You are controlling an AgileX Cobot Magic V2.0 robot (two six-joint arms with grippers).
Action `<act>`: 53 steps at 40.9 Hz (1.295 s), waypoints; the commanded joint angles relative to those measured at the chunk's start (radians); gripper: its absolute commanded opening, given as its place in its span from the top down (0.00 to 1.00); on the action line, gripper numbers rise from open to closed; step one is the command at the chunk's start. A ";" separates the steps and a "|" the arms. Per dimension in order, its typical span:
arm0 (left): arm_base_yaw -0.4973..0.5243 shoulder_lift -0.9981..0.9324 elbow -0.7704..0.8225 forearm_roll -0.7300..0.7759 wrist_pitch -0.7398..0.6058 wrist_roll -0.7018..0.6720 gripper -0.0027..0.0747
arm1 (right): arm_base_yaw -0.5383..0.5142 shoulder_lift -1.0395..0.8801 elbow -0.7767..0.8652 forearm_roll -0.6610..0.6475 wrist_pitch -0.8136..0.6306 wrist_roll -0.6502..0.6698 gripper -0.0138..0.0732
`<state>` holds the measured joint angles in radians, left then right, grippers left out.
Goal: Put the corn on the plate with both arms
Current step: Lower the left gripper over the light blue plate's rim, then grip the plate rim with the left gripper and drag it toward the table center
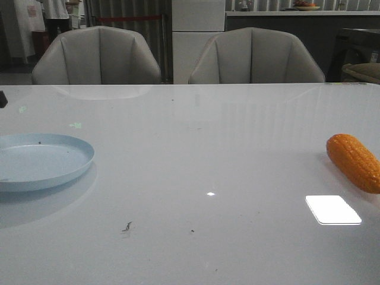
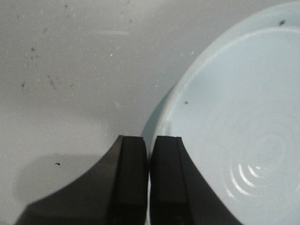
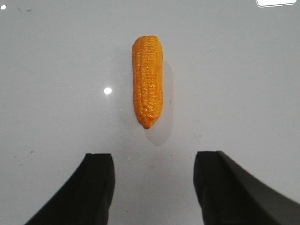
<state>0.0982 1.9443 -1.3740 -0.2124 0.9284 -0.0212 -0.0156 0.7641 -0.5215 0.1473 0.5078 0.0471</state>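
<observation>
The orange corn lies on the white table at the far right; in the right wrist view the corn lies lengthwise ahead of my right gripper, which is open and empty, with the cob's tapered tip a short way beyond the fingertips. The pale-blue plate sits at the left edge of the table. In the left wrist view my left gripper is closed on the plate's rim. Neither arm shows in the front view.
Two grey chairs stand behind the table's far edge. A bright light reflection lies on the table near the corn. Small dark specks mark the tabletop in front.
</observation>
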 commanded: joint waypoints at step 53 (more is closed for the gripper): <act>-0.501 0.179 -0.431 -0.271 0.181 -0.027 0.84 | -0.003 0.001 -0.032 0.002 -0.055 -0.005 0.28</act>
<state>-0.3896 2.1632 -1.7732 -0.4627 1.1161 -0.0384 -0.0156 0.7641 -0.5215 0.1473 0.5078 0.0496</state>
